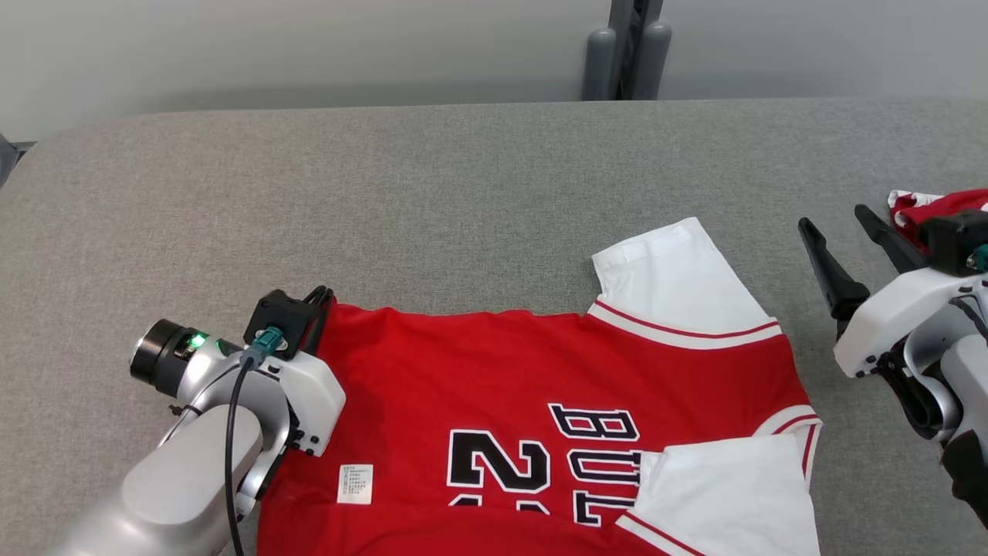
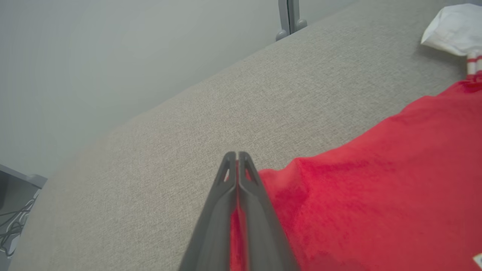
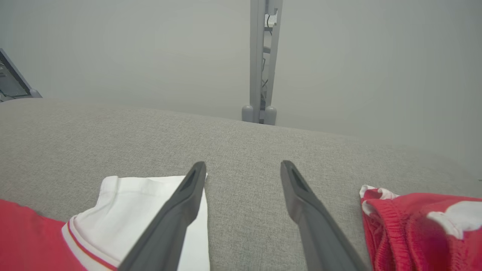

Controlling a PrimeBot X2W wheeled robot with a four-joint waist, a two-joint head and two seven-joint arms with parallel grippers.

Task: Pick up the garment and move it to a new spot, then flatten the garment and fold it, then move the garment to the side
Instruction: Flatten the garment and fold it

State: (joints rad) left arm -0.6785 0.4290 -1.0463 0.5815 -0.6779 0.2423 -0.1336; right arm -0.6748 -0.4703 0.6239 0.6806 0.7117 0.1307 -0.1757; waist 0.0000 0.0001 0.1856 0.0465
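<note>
Now left fingers (image 2: pixel 220 210) pinch red jersey (image 2: pixel 376 188) corner; right fingers (image 3: pixel 173 218) spread wide.

Matt cloth garment (image 1: pixel 463 363), coarse-woven table (image 1: pixel 386 193)

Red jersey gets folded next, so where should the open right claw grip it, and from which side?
Best bet: the far white sleeve at its outer hem, coming in low from the right. It lies flat, sticking out of the red jersey nearest the open right claw; the left claw pinches the far left corner.
</note>
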